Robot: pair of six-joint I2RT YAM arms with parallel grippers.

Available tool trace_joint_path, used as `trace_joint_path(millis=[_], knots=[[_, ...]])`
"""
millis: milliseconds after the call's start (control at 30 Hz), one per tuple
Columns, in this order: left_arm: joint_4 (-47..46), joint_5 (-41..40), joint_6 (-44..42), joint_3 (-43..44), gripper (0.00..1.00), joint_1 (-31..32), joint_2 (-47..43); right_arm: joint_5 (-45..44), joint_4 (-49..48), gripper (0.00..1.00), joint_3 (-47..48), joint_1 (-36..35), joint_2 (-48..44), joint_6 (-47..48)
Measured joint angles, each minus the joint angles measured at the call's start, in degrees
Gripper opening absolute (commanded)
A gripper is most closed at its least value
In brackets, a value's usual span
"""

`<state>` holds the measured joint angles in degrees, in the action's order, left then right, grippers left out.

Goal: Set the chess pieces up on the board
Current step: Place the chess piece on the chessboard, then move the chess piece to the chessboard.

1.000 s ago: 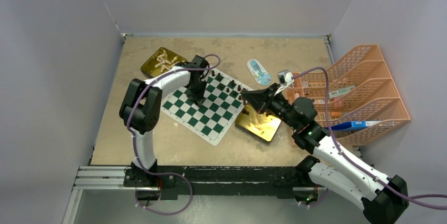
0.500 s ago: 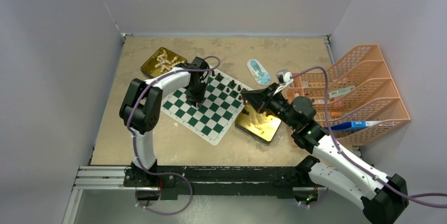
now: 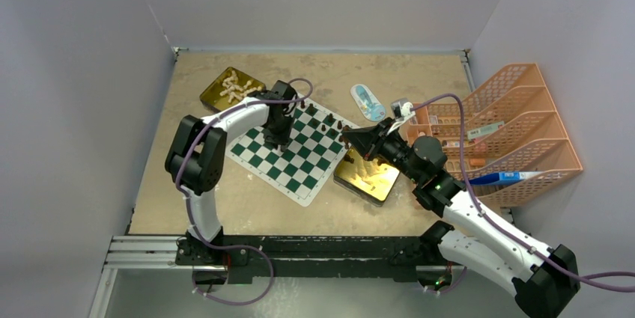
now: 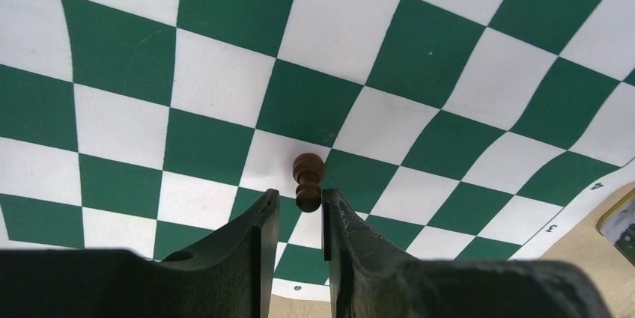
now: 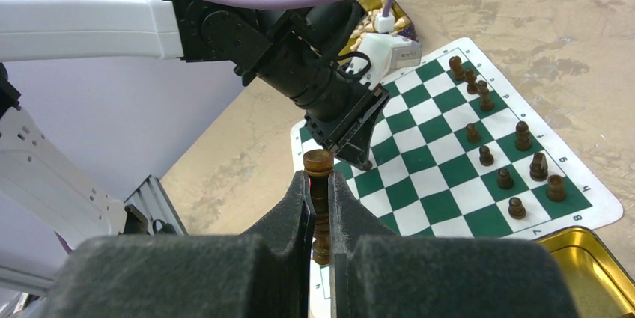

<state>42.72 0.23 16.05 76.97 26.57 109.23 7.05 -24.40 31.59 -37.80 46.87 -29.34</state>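
The green-and-white board (image 3: 296,159) lies mid-table. My left gripper (image 3: 278,141) points down at it; in the left wrist view its jaws (image 4: 299,202) stand slightly open around a small dark brown pawn (image 4: 308,182) standing on the board (image 4: 329,26), with a gap on the pawn's left side. My right gripper (image 3: 346,138) hovers at the board's right edge, shut on a tall dark brown chess piece (image 5: 318,164). Several brown pieces (image 5: 522,136) stand along the board's far side (image 3: 322,125).
A gold tin (image 3: 231,87) of cream pieces sits at the back left. Another gold tin (image 3: 367,176) lies right of the board, under my right arm. An orange rack (image 3: 509,131) fills the right side; a blue-and-white packet (image 3: 367,101) lies behind the board.
My left gripper's jaws have parted from the pawn, which now stands free on the board. The right gripper still holds its piece, barely moved.
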Motion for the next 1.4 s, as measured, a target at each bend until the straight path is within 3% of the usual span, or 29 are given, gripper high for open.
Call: trace_joint_path(millis=[267,600,867,1200,1400], knots=[[-0.9,-0.9,0.6,0.0,0.22,0.3,-1.3,0.0,-0.3,0.00,0.0,0.0,0.0,0.0],[-1.1,-1.0,0.9,0.0,0.09,0.5,-1.3,0.0,-0.3,0.00,0.0,0.0,0.0,-0.2],[-0.3,-3.3,0.9,0.7,0.08,0.5,-1.3,0.0,-0.3,0.00,0.0,0.0,0.0,-0.2],[-0.6,-7.1,0.4,11.8,0.06,-0.7,-0.9,0.1,-1.6,0.00,-0.1,0.0,1.4,-0.2],[-2.4,-7.8,-1.3,20.4,0.06,-3.8,4.3,0.1,-1.2,0.00,-0.1,0.0,1.4,-0.1]])
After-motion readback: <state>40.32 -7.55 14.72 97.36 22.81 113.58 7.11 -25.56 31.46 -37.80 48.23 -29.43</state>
